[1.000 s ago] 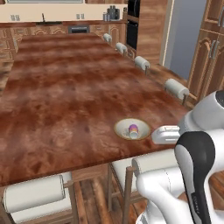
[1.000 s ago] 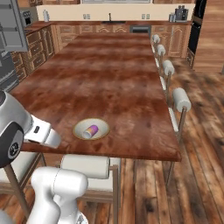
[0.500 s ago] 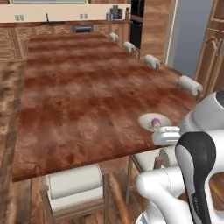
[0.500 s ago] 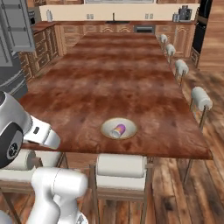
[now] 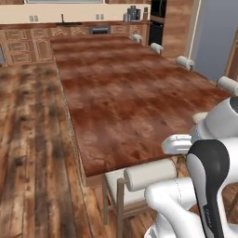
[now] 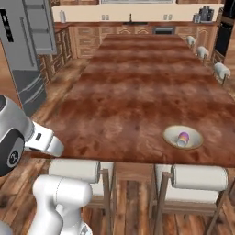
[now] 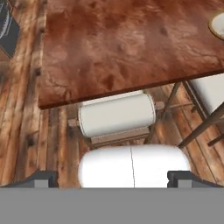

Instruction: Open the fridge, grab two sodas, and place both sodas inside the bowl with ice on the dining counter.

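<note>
On the dining counter (image 6: 137, 87), near its front right edge, sits the bowl with ice (image 6: 193, 142). A purple-pink soda can (image 6: 182, 138) lies inside it. In the left base view the counter (image 5: 125, 93) runs away from me, and a tan sliver of the bowl (image 5: 200, 117) peeks out from behind my arm. The grey fridge (image 6: 25, 55) stands at the far left. My gripper (image 7: 111, 178) is open and holds nothing. It hangs off the counter's near edge, over a stool, with the bowl's rim (image 7: 217, 25) far off at the upper right.
A white-cushioned stool (image 7: 116, 116) stands tucked under the counter's edge, right below the hand. Two such stools (image 6: 73, 170) line the near side, and more run along the right side (image 5: 185, 62). Wooden cabinets and a worktop (image 6: 137, 18) close the back.
The whole picture has shifted in both base views, so the base has moved. The bowl now sits further right, and the fridge has come into the right base view. The gripper stays open.
</note>
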